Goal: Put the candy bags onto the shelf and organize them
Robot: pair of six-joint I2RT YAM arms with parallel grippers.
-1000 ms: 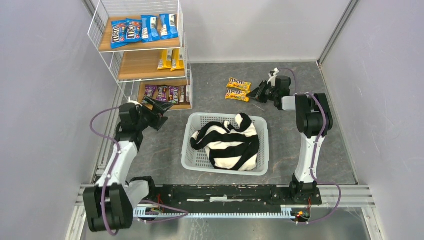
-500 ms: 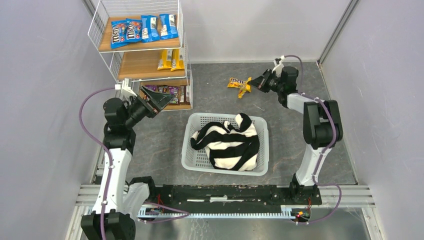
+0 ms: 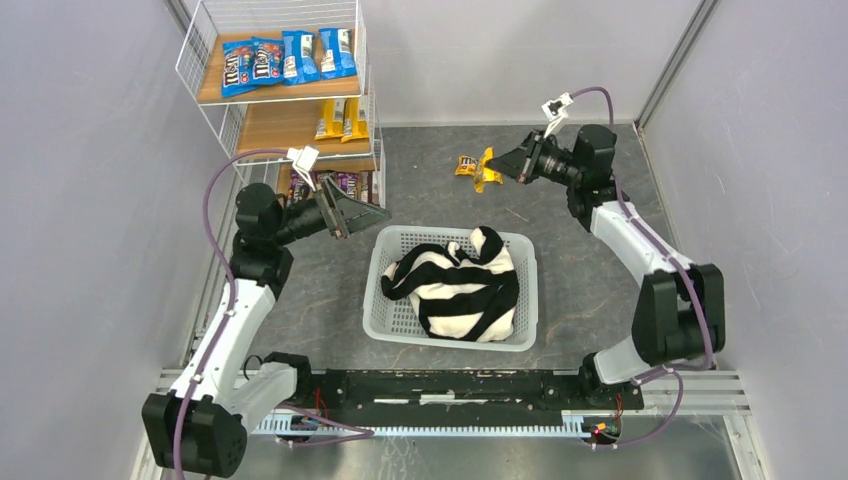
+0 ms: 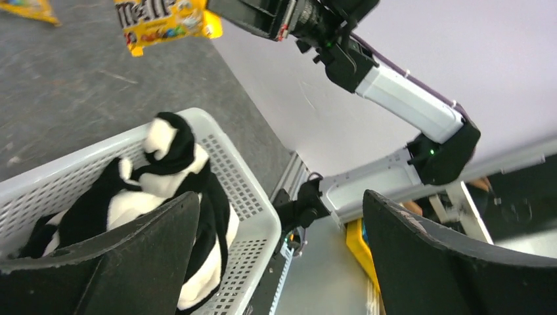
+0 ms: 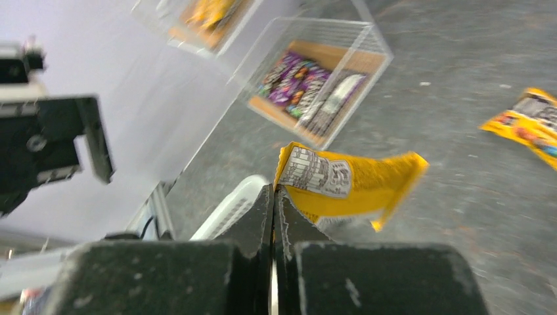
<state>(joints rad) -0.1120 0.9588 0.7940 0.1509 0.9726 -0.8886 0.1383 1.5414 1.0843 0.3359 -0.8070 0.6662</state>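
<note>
Overhead view first: the white wire-mesh shelf with wooden boards (image 3: pixel 275 130) stands at the far left of the grey tabletop (image 3: pixel 570 290), with blue candy bags (image 3: pixel 285 57) on its top board, yellow ones (image 3: pixel 340 118) on the middle and purple-brown ones (image 3: pixel 335 183) on the lowest. Right of the shelf, on the far side, the right gripper (image 3: pixel 505 163) holds a yellow glossy candy bag (image 3: pixel 488 170) that looks lifted off the tabletop, and a second yellow candy bag (image 3: pixel 465 165) lies just beside it. The left gripper (image 3: pixel 365 213) hangs between the shelf and the white plastic lattice basket (image 3: pixel 385 325), which contains a black-and-white striped cloth (image 3: pixel 460 285). From the left wrist, that gripper (image 4: pixel 279 197) is spread wide with nothing in it, and the held bag (image 4: pixel 164 16) dangles beyond the basket. From the right wrist, the gripper (image 5: pixel 274 193) is pinched flat on the bag's end, and the packet (image 5: pixel 348 184) bends away from it. It looks light, limp and slick, so an edge pinch may let it swing or slip; gripping further in from the seam would probably steady it for the middle board.
</note>
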